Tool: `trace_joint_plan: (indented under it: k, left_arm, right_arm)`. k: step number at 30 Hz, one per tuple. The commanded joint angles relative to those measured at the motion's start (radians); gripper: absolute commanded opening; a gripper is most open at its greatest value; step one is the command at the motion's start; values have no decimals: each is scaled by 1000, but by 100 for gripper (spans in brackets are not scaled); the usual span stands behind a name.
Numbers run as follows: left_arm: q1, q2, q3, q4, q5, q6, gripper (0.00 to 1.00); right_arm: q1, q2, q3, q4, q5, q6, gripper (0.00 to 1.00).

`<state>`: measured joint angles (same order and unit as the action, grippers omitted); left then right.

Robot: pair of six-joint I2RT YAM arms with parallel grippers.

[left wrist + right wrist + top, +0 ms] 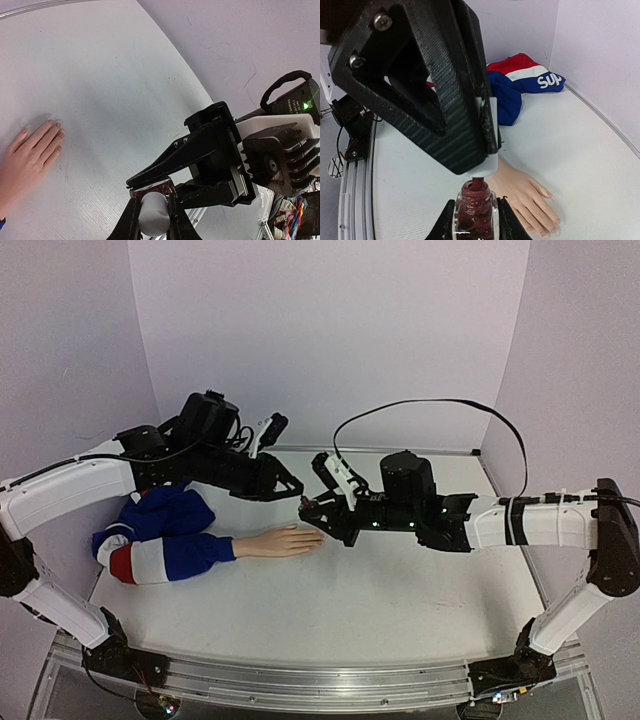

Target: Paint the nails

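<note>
**Two pincers share one polish bottle above mannequin hand**

On the white table (400, 590), a blue, white and red striped sleeve (165, 535) lies bunched at the left. A peach mannequin hand (280, 541) reaches out of it, palm down. The right pincer (477, 223) is clamped on a small glass bottle (479, 199), held upright in the air and holding dark red polish (470, 216). The left pincer (152, 222) is closed tight on the white cap (491, 160). The cap sits just clear of the bottle's neck, and a dark stem runs from it down into the bottle. The nails (61, 135) lie at the fingertips, flat on the table, near the bottle but apart from it.
</note>
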<state>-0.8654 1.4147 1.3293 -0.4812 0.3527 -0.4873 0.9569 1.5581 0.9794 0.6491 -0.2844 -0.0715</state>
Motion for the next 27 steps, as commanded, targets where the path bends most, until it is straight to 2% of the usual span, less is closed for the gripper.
trace_joint_plan:
  k: [1, 27]
  left_arm:
    - [2, -49, 21, 36, -29, 12, 0]
    - [2, -59, 19, 41, 6, 15, 0]
  right_arm:
    - [2, 3, 35, 51, -17, -9, 0]
    - [2, 11, 35, 58, -12, -2, 0]
